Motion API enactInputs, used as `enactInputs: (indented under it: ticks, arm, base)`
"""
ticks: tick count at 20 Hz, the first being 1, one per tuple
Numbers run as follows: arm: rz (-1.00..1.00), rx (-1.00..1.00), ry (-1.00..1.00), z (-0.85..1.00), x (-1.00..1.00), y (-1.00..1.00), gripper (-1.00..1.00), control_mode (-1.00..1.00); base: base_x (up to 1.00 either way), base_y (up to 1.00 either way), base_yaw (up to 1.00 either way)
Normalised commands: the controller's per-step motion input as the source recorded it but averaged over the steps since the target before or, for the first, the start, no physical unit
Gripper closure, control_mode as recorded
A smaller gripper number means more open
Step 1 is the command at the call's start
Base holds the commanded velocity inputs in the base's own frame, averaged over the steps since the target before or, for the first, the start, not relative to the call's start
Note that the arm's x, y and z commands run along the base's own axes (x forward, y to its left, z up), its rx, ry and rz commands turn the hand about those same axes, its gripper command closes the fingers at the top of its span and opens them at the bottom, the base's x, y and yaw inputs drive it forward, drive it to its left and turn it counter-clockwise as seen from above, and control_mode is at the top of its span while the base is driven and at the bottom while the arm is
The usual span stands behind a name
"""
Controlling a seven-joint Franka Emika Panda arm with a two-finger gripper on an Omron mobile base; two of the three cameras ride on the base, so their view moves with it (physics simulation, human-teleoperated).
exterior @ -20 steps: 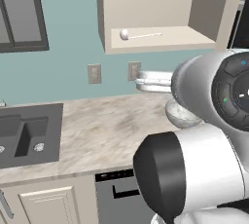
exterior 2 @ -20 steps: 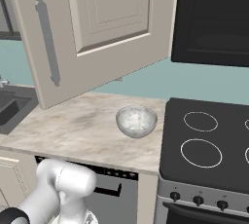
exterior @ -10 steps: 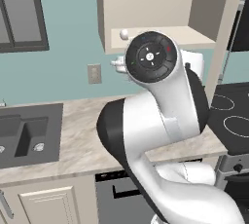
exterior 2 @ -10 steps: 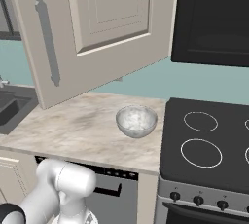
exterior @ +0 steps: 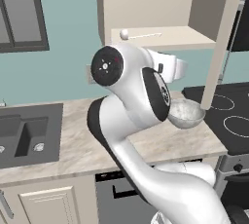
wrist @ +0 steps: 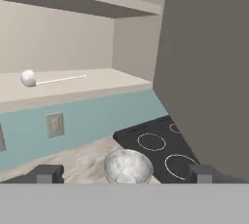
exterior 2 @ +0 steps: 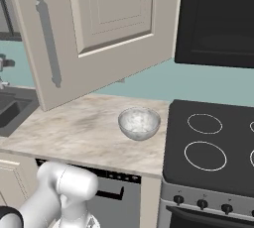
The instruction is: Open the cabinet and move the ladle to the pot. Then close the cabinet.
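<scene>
- Marble-look counter (exterior 2: 74, 133) runs between the sink (exterior: 24, 133) and the black stove (exterior 2: 213, 147).
- Gripper (wrist: 124, 174) fingers (wrist: 46, 173) are spread wide, holding nothing, low in the hand view above one speckled bowl (wrist: 127, 166).
- One ladle (wrist: 48, 78) lies on the open cabinet (exterior: 160, 35) shelf, upper left.
- Since a second ago the arm has swung up and leftward.

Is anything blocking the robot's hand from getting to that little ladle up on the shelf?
Nothing visible does. The cabinet door is swung open, the ladle lies alone on the bare shelf, and the open gripper points to the right of it.
</scene>
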Motion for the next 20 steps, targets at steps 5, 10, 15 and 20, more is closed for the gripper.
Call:
enactInputs:
  ticks: [5,10,15,20]
  arm:
    - [-0.21,-0.08,-0.01,0.00,0.19,-0.31,-1.00,-1.00]
    - [-0.23,-0.06,0.00,0.00,0.10,-0.42,-1.00,-1.00]
    - [-0.23,-0.05,0.00,0.00,0.00,-0.52,-1.00,-1.00]
    - [-0.22,-0.04,0.00,0.00,0.00,-0.56,-1.00,-1.00]
  base:
    - [0.00,0.00,0.00]
    - [0.00,0.00,0.00]
    - [0.00,0.00,0.00]
    - [0.00,0.00,0.00]
